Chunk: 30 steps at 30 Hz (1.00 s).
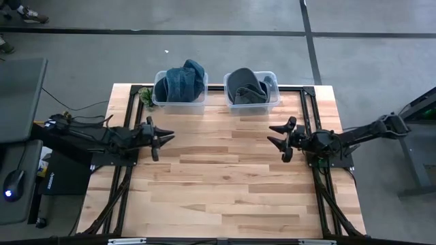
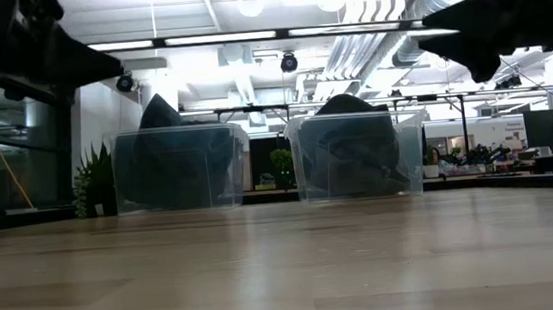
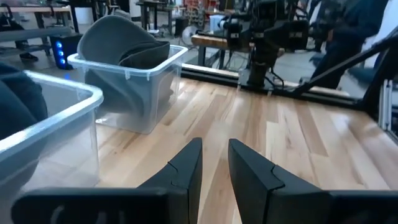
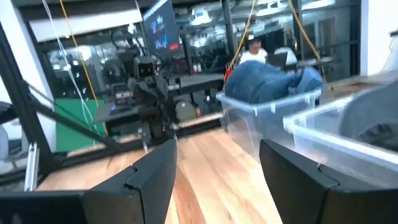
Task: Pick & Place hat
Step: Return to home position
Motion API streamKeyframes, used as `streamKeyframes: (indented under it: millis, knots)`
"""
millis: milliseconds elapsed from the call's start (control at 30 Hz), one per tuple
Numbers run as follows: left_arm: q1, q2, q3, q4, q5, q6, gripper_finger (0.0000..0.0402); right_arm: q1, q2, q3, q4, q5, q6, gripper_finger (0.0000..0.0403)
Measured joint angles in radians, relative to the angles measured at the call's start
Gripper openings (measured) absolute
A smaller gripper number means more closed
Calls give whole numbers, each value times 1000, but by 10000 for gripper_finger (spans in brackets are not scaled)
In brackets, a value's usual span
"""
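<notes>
Blue denim hats [image 1: 182, 76] fill the left clear bin [image 1: 178, 102] at the table's far edge. Grey hats [image 1: 245, 85] fill the right clear bin [image 1: 253, 105] beside it. In the left wrist view the grey hats [image 3: 118, 43] stick up over their bin's rim. In the right wrist view the denim hats [image 4: 267, 81] do the same. My left gripper [image 1: 169, 137] hovers at the table's left side, pointing right, its fingers [image 3: 186, 168] shut to a narrow slit and empty. My right gripper [image 1: 271, 135] hovers at the right side, pointing left, open and empty [image 4: 217, 168].
The bare wooden tabletop [image 1: 225, 177] lies between the two arms and toward the near edge. A small green plant [image 1: 146, 99] sits just left of the denim bin. Black frame rails run along the table's left and right sides [image 1: 310, 116].
</notes>
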Motion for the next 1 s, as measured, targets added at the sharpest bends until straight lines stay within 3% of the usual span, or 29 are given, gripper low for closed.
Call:
streamKeyframes:
  millis: [500,700,1000]
  knots:
    - [0,-248,-189,42,24,-63,74,1,-91,7,-203,-43,5,224]
    - [0,-255,-191,42,54,-78,74,1,-91,7,-263,-51,10,224]
    - [0,-254,-193,32,175,-38,74,1,-91,7,-397,-89,41,224]
